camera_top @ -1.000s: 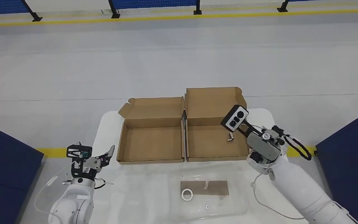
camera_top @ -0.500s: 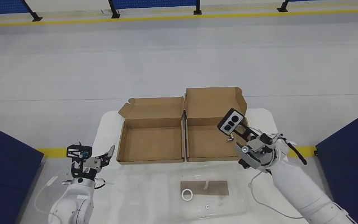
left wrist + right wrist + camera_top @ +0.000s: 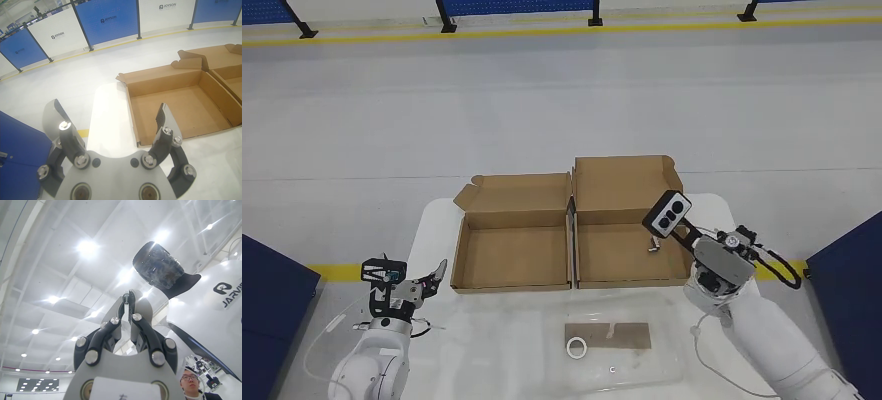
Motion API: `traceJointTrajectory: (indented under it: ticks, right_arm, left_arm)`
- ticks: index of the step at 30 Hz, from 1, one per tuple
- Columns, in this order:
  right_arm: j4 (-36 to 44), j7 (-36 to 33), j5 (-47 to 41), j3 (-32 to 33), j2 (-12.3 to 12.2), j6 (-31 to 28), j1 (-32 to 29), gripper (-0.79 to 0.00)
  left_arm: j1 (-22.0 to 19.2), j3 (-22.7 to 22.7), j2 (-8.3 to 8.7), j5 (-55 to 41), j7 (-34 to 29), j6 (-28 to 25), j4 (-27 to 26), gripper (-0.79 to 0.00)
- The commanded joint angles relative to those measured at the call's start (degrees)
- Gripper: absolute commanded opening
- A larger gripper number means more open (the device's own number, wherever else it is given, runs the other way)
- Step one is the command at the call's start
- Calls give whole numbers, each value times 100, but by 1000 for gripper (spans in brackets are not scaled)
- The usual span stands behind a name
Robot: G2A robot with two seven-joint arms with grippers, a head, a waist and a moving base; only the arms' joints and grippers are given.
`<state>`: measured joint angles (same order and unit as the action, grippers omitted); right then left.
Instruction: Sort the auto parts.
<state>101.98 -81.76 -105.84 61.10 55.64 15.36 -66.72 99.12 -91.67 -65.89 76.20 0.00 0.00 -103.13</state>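
My right gripper (image 3: 127,303) points upward and is shut on a small threaded screw (image 3: 126,298). In the top view that arm (image 3: 722,252) hovers at the right edge of the right cardboard box (image 3: 614,262), where a small grey metal part (image 3: 653,243) lies. The left cardboard box (image 3: 510,258) (image 3: 179,106) has nothing in it. My left gripper (image 3: 109,111) (image 3: 420,284) stands open over the table's left edge, short of the left box, with nothing between its fingers.
A clear plastic sheet (image 3: 642,362) lies on the white table in front of the boxes. On it are a brown flat strip (image 3: 608,336), a white ring (image 3: 576,348) and a tiny part (image 3: 612,370). Both box lids stand open at the far side.
The right arm swung a little left toward the box, then back right and up. The left arm kept still.
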Motion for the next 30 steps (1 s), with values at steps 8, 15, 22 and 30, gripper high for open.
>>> traceJointTrajectory:
  ticks: [8,15,22,30]
  right_arm:
    - [96,-62,-329,50,130,335,-127,-785]
    - [173,-51,-370,129,224,478,-179,-785]
    - [135,-14,186,307,278,385,-199,-785]
    - [66,11,1164,493,299,309,-198,-785]
  left_arm:
    - [0,0,0,0,0,0,0,0]
    - [0,0,0,0,0,0,0,0]
    - [0,0,0,0,0,0,0,0]
    - [0,0,0,0,0,0,0,0]
